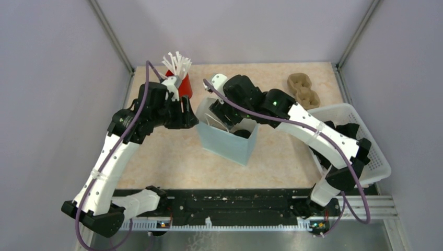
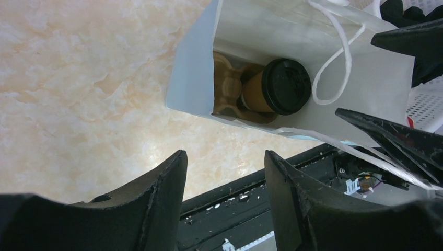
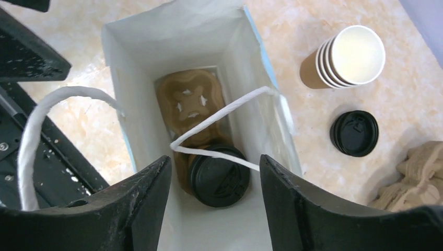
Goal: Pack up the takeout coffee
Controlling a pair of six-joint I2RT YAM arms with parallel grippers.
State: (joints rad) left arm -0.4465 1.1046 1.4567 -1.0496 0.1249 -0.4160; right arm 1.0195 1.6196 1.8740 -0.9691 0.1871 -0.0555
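Observation:
The takeout coffee [image 3: 218,178], a brown cup with a black lid, stands inside the open white paper bag [image 3: 172,47], set in a brown cardboard carrier [image 3: 188,104]. The left wrist view shows the same coffee [image 2: 277,86] through the bag's [image 2: 193,78] mouth. My right gripper [image 3: 215,159] hangs open over the bag's mouth, above the lid, with a white string handle [image 3: 219,117] running below it. To the left of the bag [image 1: 230,144], my left gripper [image 2: 225,157] is open and holds nothing.
A stack of lidless brown cups [image 3: 347,57], a loose black lid [image 3: 354,133] and a crumpled carrier [image 3: 418,172] lie right of the bag. A red cup of straws [image 1: 180,73] stands behind the left arm. At the right are a cardboard carrier [image 1: 303,90] and a white basket [image 1: 350,141].

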